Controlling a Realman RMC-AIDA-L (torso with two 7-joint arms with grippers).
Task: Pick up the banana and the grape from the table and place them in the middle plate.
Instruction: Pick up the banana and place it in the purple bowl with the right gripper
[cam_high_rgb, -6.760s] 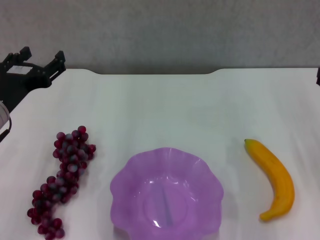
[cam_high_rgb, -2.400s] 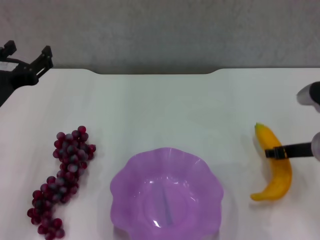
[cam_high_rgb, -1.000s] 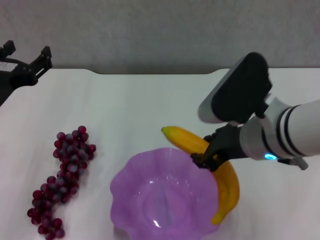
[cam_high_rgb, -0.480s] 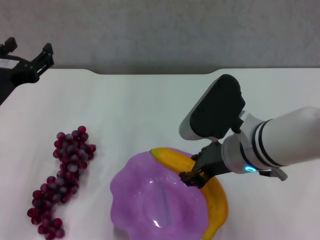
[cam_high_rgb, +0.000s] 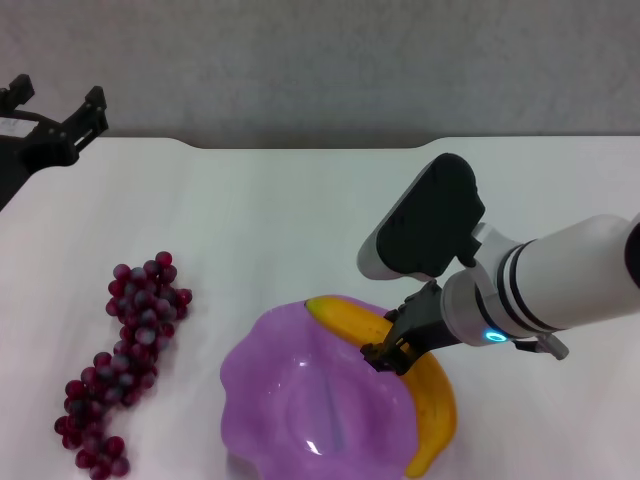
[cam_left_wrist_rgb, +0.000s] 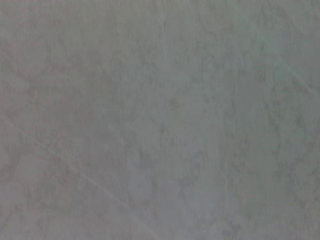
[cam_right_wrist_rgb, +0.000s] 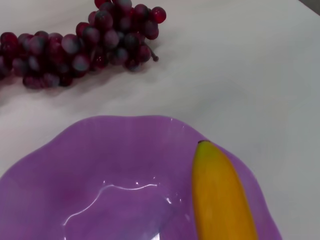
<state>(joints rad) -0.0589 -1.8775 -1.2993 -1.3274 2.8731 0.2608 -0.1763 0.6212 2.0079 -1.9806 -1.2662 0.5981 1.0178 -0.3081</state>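
Our right gripper (cam_high_rgb: 392, 350) is pinching the banana (cam_high_rgb: 400, 370) near its middle, its black fingers pressed against both sides of the fruit, over the right half of the middle plate (cam_high_rgb: 290, 400). The banana runs from its stem tip near the plate's far rim, along the right side of the bowl, to its other end, which reaches out past the plate's near right rim. From the head view we cannot tell whether the banana touches the plate or hangs just above it. In the right wrist view the banana (cam_right_wrist_rgb: 220, 195) shows over the purple plate (cam_right_wrist_rgb: 100, 165), stem tip close to the scalloped rim, with the grape (cam_right_wrist_rgb: 80, 42) lying beyond on the counter (cam_right_wrist_rgb: 240, 75).

The grape (cam_high_rgb: 125, 365) lies on the counter (cam_high_rgb: 300, 220) to the left of the plate, apart from it, stretched roughly from far to near.

Our left gripper (cam_high_rgb: 55, 115) sits at the far left corner of the counter, well away from the grape, its two black fingers spread apart with nothing between them. The left wrist view shows only a plain grey surface.
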